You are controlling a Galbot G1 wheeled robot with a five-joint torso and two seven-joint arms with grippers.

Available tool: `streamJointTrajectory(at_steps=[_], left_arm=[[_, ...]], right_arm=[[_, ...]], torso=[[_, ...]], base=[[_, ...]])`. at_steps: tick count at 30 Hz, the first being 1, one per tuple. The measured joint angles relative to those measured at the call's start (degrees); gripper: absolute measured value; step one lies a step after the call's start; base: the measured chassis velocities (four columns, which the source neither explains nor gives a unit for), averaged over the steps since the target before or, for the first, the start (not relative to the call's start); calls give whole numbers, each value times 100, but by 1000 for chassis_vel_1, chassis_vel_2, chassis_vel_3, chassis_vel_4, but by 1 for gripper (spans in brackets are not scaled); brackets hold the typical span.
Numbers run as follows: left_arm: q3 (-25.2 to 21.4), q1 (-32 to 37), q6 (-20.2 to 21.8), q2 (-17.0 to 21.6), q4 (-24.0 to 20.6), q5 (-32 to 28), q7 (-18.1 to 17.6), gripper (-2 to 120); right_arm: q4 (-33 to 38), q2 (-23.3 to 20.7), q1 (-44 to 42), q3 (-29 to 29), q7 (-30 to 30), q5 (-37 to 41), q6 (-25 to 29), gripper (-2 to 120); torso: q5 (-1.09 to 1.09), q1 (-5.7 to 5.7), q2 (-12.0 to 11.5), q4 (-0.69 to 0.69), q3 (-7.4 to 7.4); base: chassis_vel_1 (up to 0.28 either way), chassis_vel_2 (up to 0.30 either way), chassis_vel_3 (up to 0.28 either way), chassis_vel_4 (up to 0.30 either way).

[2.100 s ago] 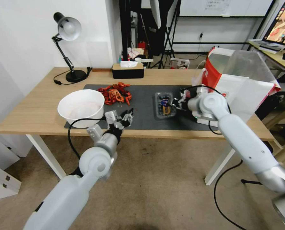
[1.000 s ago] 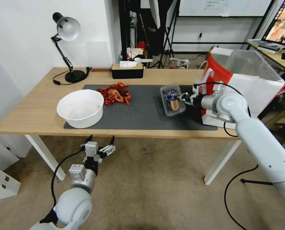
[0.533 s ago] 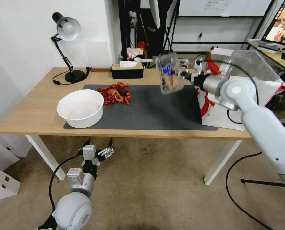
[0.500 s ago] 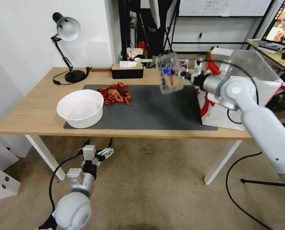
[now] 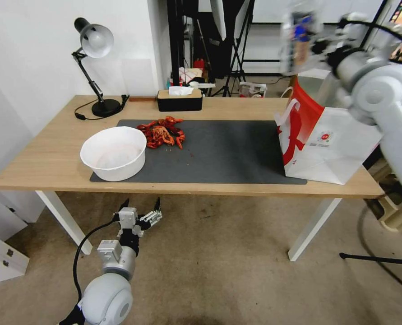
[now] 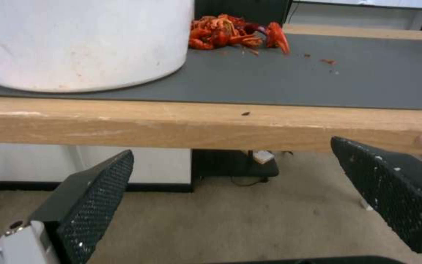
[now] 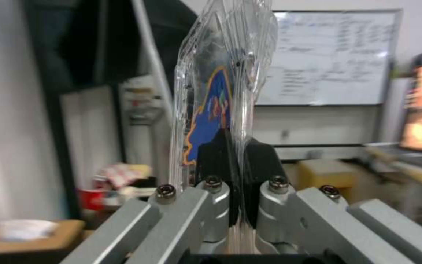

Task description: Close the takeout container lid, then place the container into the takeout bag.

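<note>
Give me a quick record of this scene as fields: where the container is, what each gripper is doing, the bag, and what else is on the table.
container: takeout container, held in the air, above the bag
right gripper: right gripper, shut on the container's edge
left gripper: left gripper, open, below the table's front edge
bag: takeout bag, upright on the table's right end
also on table: white bowl, red crayfish pile, lamp, tissue box

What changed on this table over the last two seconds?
The right gripper, shut on the takeout container, lifted it off the mat to high above the takeout bag. The left gripper dropped from the table edge and hangs open below it. Bowl and crayfish stayed put.
</note>
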Motion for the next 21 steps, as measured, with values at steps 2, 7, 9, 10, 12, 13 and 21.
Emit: streamJointTrajectory(at_steps=[2,7,9,10,12,13,21], left_arm=[[56,-48,6,-22,11,2,-11,100],[110,-83,16,-46,45,23,-14,100],[123,-83,19,-66,51,35,-14,100],[125,-82,20,-75,51,37,-14,100],[127,-81,23,-87,52,38,-15,100],[127,-81,23,-92,52,38,-15,100],[134,-51,29,-147,51,60,-28,100]], right_arm=[[105,-119,-352,163,125,-358,-32,0],[223,-241,-809,397,208,-727,-18,0],[299,-297,-1041,512,250,-775,-17,0],[320,-313,-1107,553,268,-771,-19,0],[344,-328,-1169,591,296,-733,-29,0],[364,-331,-1201,613,312,-687,-42,0],[560,-318,-1497,713,463,-434,-102,19]], torso=[[0,0,0,1,0],[-2,0,0,1,0],[-2,0,0,1,0],[-2,0,0,2,0],[-3,0,0,2,0],[-3,0,0,2,0],[-3,0,0,2,0]], base=[[0,0,0,0],[0,0,0,0],[0,0,0,0],[0,0,0,0],[0,0,0,0],[0,0,0,0],[0,0,0,0]])
